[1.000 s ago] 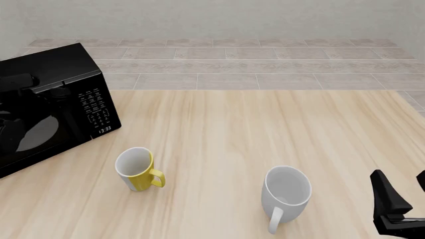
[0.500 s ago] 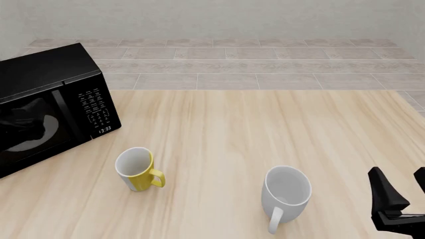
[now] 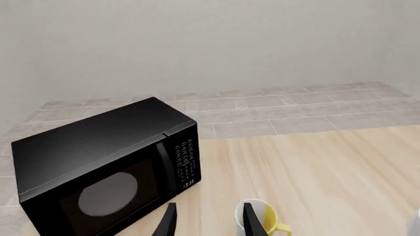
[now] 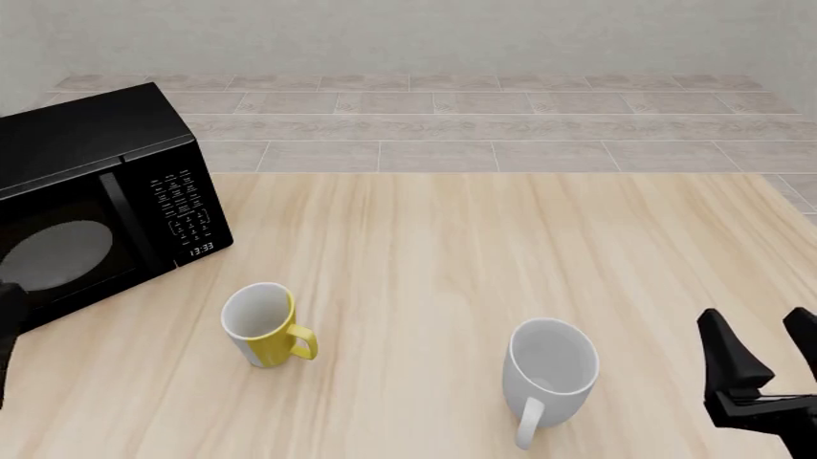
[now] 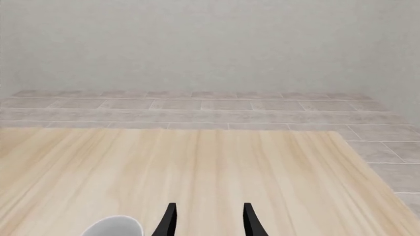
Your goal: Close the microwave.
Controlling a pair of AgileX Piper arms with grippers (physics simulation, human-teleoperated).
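Note:
The microwave (image 4: pixel 90 196) is a glossy black box at the table's far left. Its door lies flush with the front, and the pale round plate shows through the dark window. The keypad panel and a small display are on its right side. It also shows in the left wrist view (image 3: pixel 105 169). My left gripper (image 3: pixel 208 223) is open and empty, back from the microwave and not touching it. In the front view only a black part of the left arm (image 4: pixel 7 330) shows at the left edge. My right gripper (image 4: pixel 763 352) is open and empty at the table's near right, and also shows in the right wrist view (image 5: pixel 208 221).
A yellow mug (image 4: pixel 264 325) stands in front of the microwave's right corner. A larger white mug (image 4: pixel 549 373) stands near the front, just left of my right gripper. The table (image 4: pixel 511 239) ends at a tiled floor at the back and on the right.
The microwave door has swung shut. My left arm has pulled back from the microwave's front to the left edge of the view. My right gripper has shifted slightly.

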